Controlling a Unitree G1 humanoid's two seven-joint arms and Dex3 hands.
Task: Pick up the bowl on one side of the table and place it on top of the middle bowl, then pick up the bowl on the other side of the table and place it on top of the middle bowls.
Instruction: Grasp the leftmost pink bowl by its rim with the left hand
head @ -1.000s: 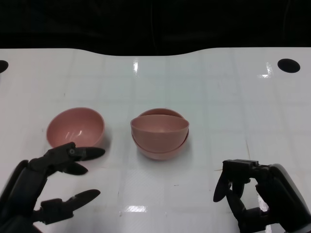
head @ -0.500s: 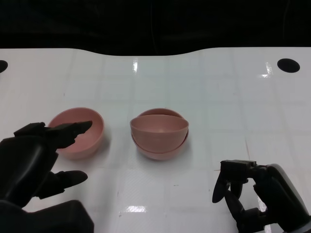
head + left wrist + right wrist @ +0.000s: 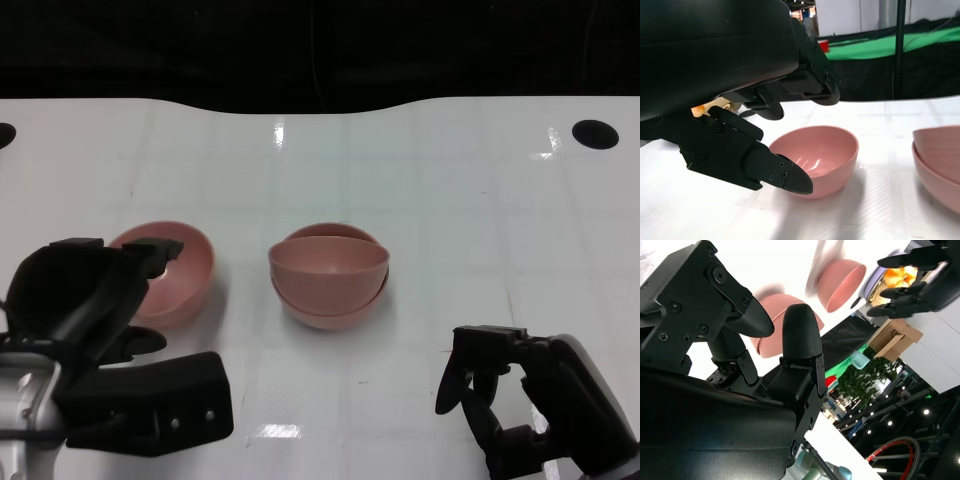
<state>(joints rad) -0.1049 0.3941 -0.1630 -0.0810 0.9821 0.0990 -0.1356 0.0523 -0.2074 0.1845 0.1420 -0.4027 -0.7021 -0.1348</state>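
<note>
A single pink bowl [image 3: 178, 268] stands on the left of the white table [image 3: 450, 200]. The left wrist view shows this bowl [image 3: 822, 156] upright and with nothing in it. My left hand [image 3: 88, 292] hangs over its near left rim, fingers spread; the thumb [image 3: 782, 176] is just outside the wall, the other fingers [image 3: 807, 82] above the rim, gripping nothing. In the middle sits a stack of two pink bowls [image 3: 328, 275], the upper one tilted in the lower. My right hand [image 3: 515, 400] rests near the front right, fingers loosely bent and holding nothing, well apart from the stack [image 3: 767, 322].
Dark round holes [image 3: 594, 134] mark the table's far corners. The table's far edge meets a black backdrop. The left forearm's black block [image 3: 150, 405] lies in front of the left bowl. Bare table separates the two bowl positions.
My left hand has reached forward, from in front of the left bowl to over its near rim. The right hand has barely moved. The bowls stay where they were.
</note>
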